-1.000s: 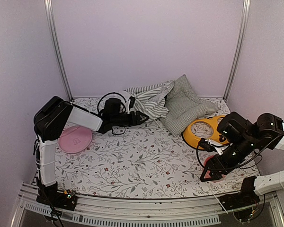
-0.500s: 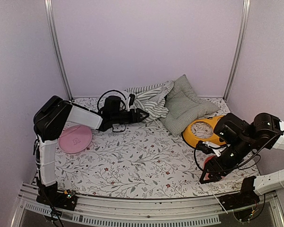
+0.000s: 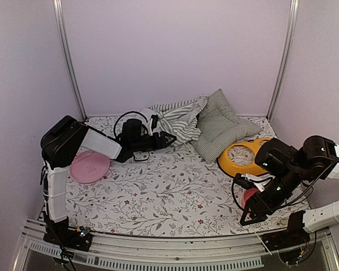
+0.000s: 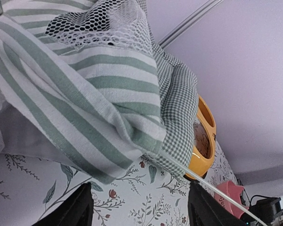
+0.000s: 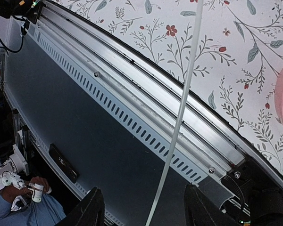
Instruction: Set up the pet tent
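Observation:
The pet tent (image 3: 178,121) lies collapsed at the back of the table, a heap of grey-green striped fabric (image 4: 85,94) with white mesh (image 4: 99,23) on top. My left gripper (image 3: 165,138) sits just in front of this fabric, open (image 4: 139,212), with only the floral table cover between its fingers. A thin white pole (image 4: 203,181) sticks out from under the fabric. My right gripper (image 3: 251,215) hovers at the near right edge, open (image 5: 144,212). A thin white pole (image 5: 181,113) runs between its fingers without touching either.
A green-checked cushion (image 3: 220,127) leans on the tent's right side. A yellow double bowl (image 3: 246,155) stands in front of it. A pink plate (image 3: 90,165) lies at the left, and a small pink dish (image 3: 248,196) by the right gripper. The metal front rail (image 5: 146,94) is below.
My right gripper has dropped a little toward the near edge, uncovering more of the small pink dish, and its jaws have narrowed slightly. The left gripper has barely shifted at the tent fabric.

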You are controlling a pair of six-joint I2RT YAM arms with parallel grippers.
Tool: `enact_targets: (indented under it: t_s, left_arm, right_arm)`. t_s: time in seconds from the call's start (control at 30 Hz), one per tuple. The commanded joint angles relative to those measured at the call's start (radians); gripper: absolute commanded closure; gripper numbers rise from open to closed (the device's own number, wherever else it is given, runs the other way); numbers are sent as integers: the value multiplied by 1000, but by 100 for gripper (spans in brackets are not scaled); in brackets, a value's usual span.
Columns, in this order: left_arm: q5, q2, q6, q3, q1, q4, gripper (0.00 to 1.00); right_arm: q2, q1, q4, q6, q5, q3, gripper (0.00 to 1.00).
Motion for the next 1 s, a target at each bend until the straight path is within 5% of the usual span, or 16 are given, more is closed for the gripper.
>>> enact_targets:
  t_s: [0.0, 0.57, 0.97]
  left_arm:
    - [7, 42, -18, 7, 5, 85, 30]
    - [-5, 47, -1, -14, 2, 123, 31]
    - [-15, 66, 7, -38, 5, 200, 34]
  right_arm:
    - [5, 31, -24, 21, -9, 19, 41]
    - [-48, 118, 30, 140, -23, -76, 46]
    - [-71, 119, 135, 145, -34, -108, 95]
